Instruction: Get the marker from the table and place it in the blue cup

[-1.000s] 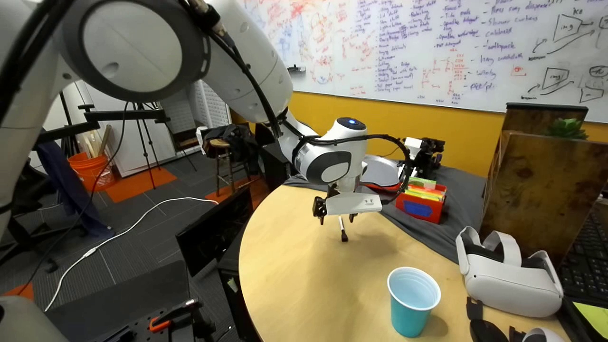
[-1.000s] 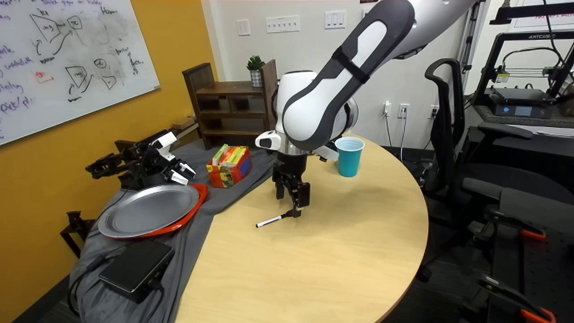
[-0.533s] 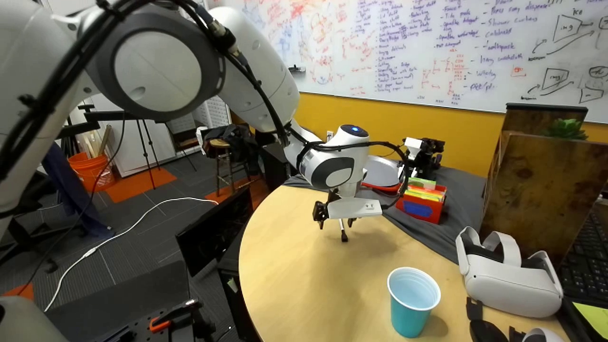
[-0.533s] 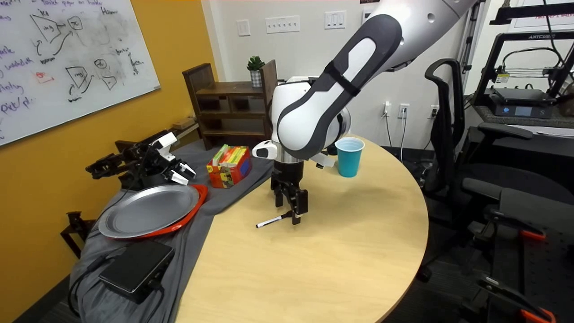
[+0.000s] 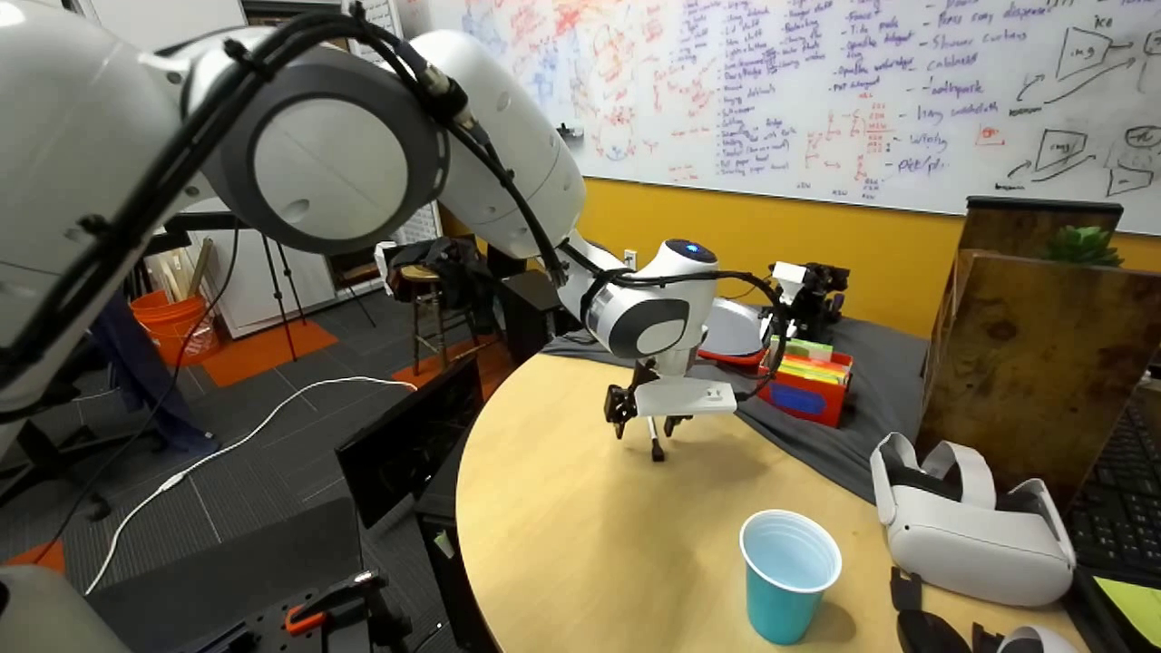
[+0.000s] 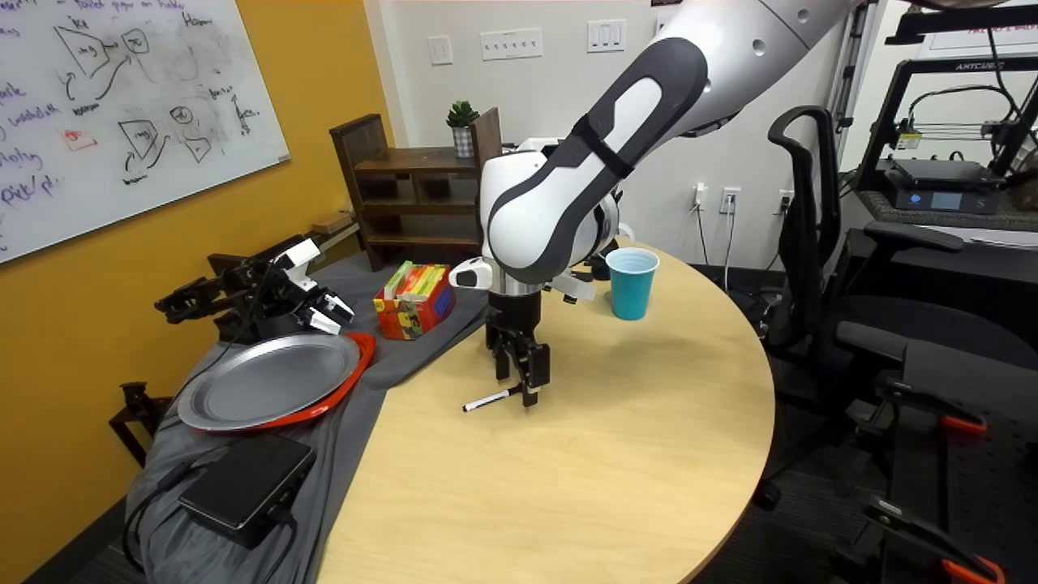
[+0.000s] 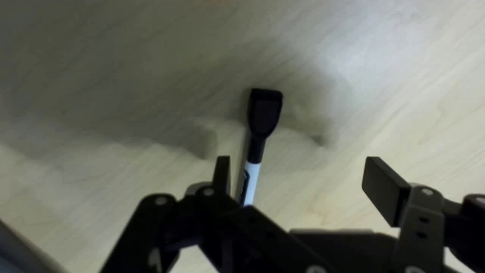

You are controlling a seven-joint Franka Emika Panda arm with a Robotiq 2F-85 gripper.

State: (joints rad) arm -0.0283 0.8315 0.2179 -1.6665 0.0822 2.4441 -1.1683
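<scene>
The marker [image 7: 264, 113], with a black cap and white body, lies on the light wooden table [image 6: 616, 462]. It shows in both exterior views [image 5: 658, 449] [image 6: 491, 401]. My gripper [image 7: 301, 176] is open and empty above it, pointing down. In the wrist view the marker lies between the fingers, close to the left one; its lower end is hidden behind that finger. The gripper also shows in both exterior views [image 5: 646, 432] [image 6: 516, 390], just over the marker's capped end. The blue cup [image 5: 785, 599] [image 6: 632, 288] stands upright on the table, apart from the gripper.
A white headset [image 5: 975, 544] lies beside the cup. A red box of cards [image 6: 415, 302] and a grey round pan [image 6: 272, 381] on a red tray sit on dark cloth along the table's side. A wooden shelf [image 6: 422, 162] stands behind.
The gripper has shifted slightly and come a little lower over the marker, moving left in an exterior view. It stays open. The marker and cup have not moved.
</scene>
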